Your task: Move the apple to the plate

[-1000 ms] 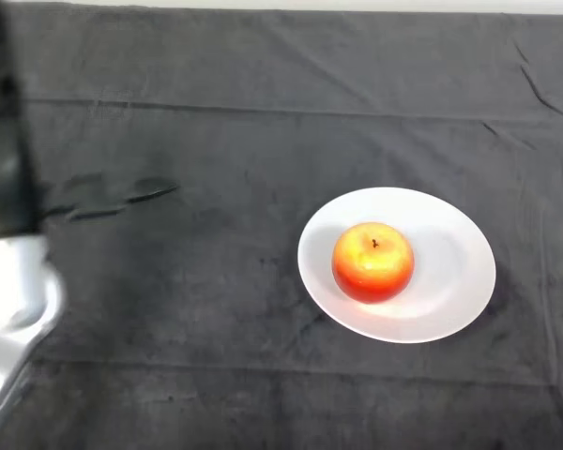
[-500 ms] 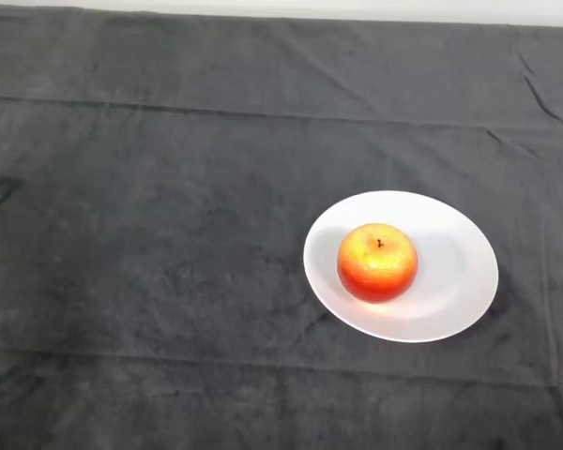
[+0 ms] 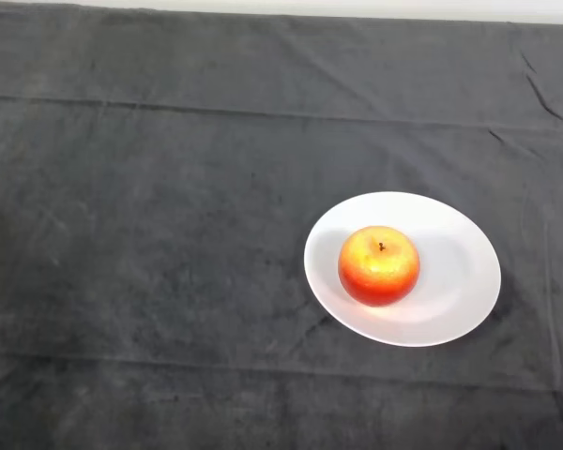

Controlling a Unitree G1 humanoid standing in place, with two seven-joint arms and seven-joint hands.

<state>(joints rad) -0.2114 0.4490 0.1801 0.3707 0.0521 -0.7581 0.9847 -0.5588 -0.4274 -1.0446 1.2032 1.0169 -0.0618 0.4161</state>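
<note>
A red and yellow apple (image 3: 379, 265) stands upright, stem up, on a white round plate (image 3: 460, 277) at the right of the middle of the table. The apple sits a little left of the plate's middle. No part of the robot shows in the head view.
A dark creased cloth (image 3: 169, 234) covers the whole table. Its far edge (image 3: 281, 9) runs along the top of the view, with a pale strip behind it.
The silver-grey arm at the left edge a second ago has drawn out of view to the left. Apple and plate keep their place on the table.
</note>
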